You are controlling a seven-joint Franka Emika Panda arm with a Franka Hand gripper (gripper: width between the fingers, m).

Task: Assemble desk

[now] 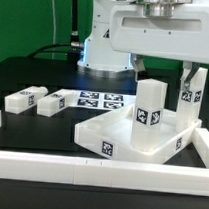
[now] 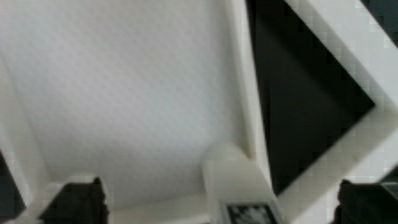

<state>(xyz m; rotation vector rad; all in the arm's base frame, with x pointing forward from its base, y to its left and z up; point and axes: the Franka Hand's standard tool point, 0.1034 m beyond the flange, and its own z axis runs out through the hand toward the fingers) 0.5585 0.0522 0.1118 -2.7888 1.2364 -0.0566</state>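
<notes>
The white desk top lies on the table at the exterior view's right, rim up. One white tagged leg stands upright on it. A second leg stands upright at its far right corner. Two more legs lie on the table at the left. My gripper hangs just above the upright legs, open and empty. In the wrist view the gripper has its dark fingers wide apart on either side of a leg, not touching it. The desk top's floor fills that view.
The marker board lies flat behind the desk top, before the robot base. A long white border rail runs along the front and up the right side; it also shows in the wrist view.
</notes>
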